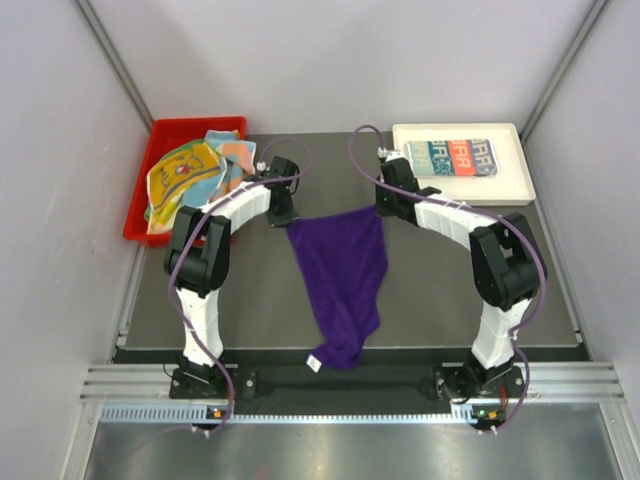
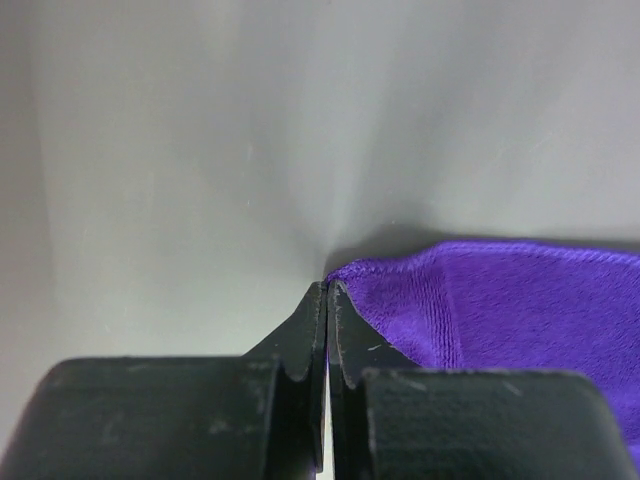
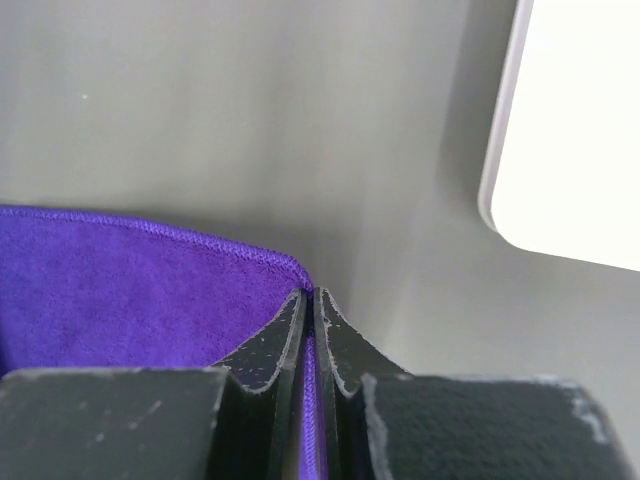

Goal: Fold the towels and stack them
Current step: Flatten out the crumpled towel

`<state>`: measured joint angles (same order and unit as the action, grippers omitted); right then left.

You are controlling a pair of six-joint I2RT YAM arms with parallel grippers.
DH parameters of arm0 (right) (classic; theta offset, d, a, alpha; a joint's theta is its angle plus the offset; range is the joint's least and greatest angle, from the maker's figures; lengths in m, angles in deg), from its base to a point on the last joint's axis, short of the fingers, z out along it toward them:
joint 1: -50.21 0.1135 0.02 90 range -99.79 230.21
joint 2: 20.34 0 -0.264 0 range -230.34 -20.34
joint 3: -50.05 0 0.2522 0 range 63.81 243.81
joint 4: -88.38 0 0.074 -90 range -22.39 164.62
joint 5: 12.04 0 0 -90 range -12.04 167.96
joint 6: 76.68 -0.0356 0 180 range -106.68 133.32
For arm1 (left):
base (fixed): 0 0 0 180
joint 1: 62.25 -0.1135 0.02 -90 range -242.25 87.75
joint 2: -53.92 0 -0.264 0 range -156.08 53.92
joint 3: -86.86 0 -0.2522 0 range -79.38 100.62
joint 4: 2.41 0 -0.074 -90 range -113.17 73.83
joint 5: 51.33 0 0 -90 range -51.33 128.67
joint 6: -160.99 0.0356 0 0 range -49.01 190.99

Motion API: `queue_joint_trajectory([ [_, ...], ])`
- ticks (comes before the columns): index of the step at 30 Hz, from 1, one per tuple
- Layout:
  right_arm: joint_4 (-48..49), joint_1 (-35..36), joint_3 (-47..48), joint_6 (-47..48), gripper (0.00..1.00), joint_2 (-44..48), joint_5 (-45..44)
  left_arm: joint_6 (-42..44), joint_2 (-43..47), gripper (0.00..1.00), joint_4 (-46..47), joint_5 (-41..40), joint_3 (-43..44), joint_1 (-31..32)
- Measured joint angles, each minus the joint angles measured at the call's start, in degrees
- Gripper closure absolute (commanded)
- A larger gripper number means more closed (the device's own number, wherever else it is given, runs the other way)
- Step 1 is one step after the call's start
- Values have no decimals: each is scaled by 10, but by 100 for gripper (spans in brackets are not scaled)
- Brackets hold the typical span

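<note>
A deep purple towel (image 1: pixel 340 270) hangs stretched between my two grippers over the middle of the dark mat, its lower end trailing to the near edge. My left gripper (image 1: pixel 287 217) is shut on the towel's far left corner (image 2: pixel 345 272). My right gripper (image 1: pixel 383 210) is shut on the far right corner (image 3: pixel 300 275), with purple hem between its jaws. A folded teal, orange and white lettered towel (image 1: pixel 452 157) lies in the white tray (image 1: pixel 520 190). Several multicoloured towels (image 1: pixel 195 172) are heaped in the red bin (image 1: pixel 140 215).
The red bin stands at the far left and the white tray at the far right, its corner (image 3: pixel 560 130) close beside my right gripper. Grey walls close in both sides. A metal rail (image 1: pixel 340 385) runs along the near edge.
</note>
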<state>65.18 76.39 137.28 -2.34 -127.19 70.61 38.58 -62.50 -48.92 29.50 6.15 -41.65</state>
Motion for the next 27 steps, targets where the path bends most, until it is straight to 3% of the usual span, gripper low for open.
queue_joint_trajectory([
  [8,0,-7,0,0,95,-1,-1,6,0,66,2,10,-15,-1],
  [11,0,-7,0,0,95,-1,-1,7,2,59,3,12,-18,-1],
  [15,0,-7,0,0,95,-3,-1,7,5,53,9,17,-24,-1],
  [27,0,-9,0,0,95,-6,-1,-3,46,50,43,59,-77,-1],
])
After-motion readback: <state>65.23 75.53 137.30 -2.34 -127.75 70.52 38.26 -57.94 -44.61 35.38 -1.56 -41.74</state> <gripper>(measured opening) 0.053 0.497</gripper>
